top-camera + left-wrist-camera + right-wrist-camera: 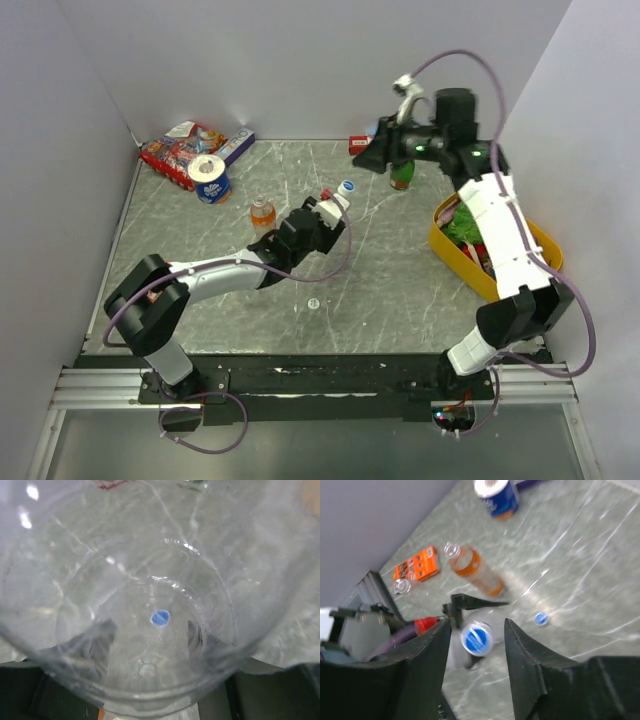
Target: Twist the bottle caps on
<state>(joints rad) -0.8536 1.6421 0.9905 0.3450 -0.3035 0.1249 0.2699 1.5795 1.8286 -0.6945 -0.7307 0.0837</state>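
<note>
The bottle [262, 213] sits on the tabletop [400, 290], left of its middle. Behind the bottle and to its left is the tape roll [210, 178]. Farther behind and left again, near the back corner, lies the snack packet [180, 150]. Just right of the bottle, the left claw [325, 212] holds a second bottle [160, 555] with a cap [476, 639] on its top. In front of the bottle and to its right, a loose cap [313, 303] lies on the tabletop. Well right of the bottle and behind it is a third bottle [401, 178], partly hidden by the right arm, with a small carton [358, 146] at the back edge just left of it. Far right of the bottle, the bin [445, 240] sits at the tabletop's edge with things inside it.
</note>
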